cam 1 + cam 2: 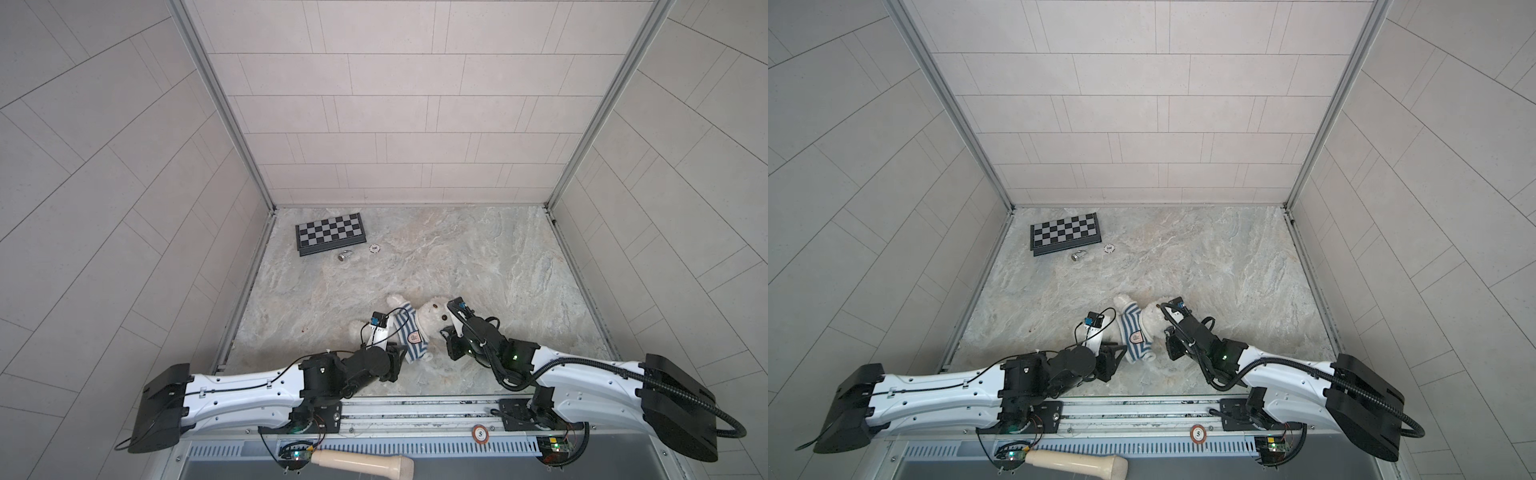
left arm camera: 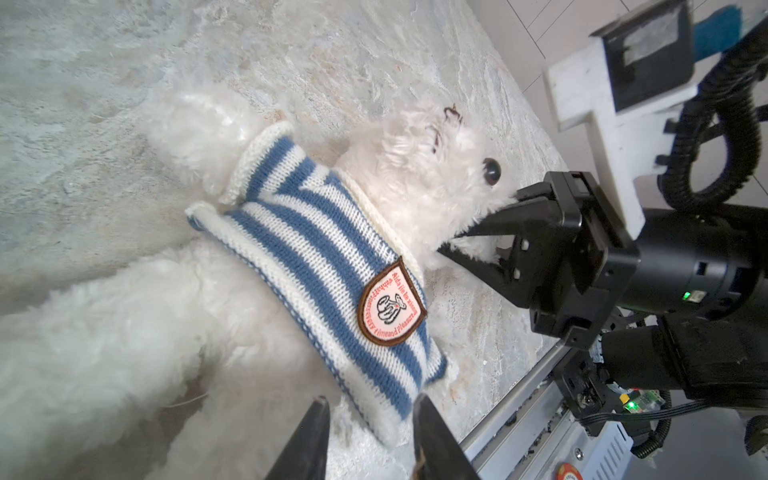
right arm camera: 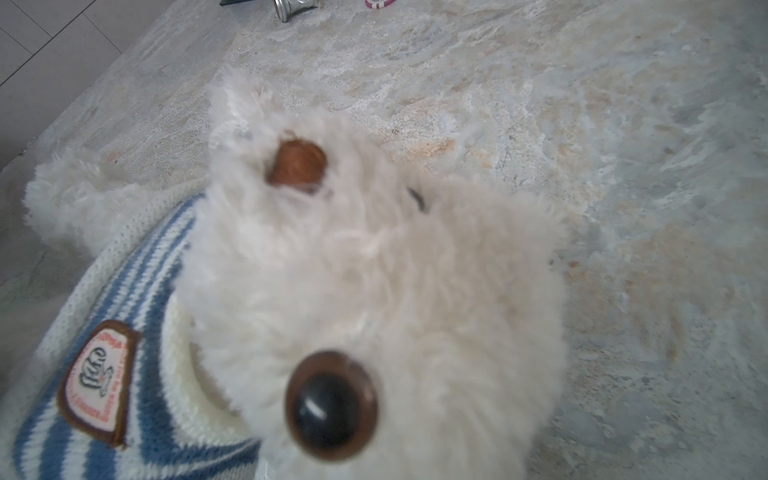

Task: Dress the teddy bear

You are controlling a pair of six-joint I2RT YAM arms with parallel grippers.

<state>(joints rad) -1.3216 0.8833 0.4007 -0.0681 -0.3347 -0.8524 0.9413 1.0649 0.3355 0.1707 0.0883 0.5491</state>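
The teddy bear (image 1: 430, 318) lies face-up near the front edge of the table (image 1: 498, 270), with the striped shirt (image 1: 409, 332) over its torso. The right gripper (image 2: 457, 241) pinches its head fur, probably to anchor it. The left gripper (image 2: 370, 399), jaws apart, straddles the shirt hem. The chessboard (image 1: 330, 233), chip (image 1: 375, 248) and metal piece (image 1: 344, 255) lie well apart and block nothing.

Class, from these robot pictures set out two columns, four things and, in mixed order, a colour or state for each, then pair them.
Things: 1 teddy bear; 2 striped shirt; 3 chessboard; 4 right gripper.
Descriptions: A black and grey squares; B shut on white fur; C fluffy white, lying down; D blue and white, around the bear's body.
Pairs: 1-C, 2-D, 3-A, 4-B.
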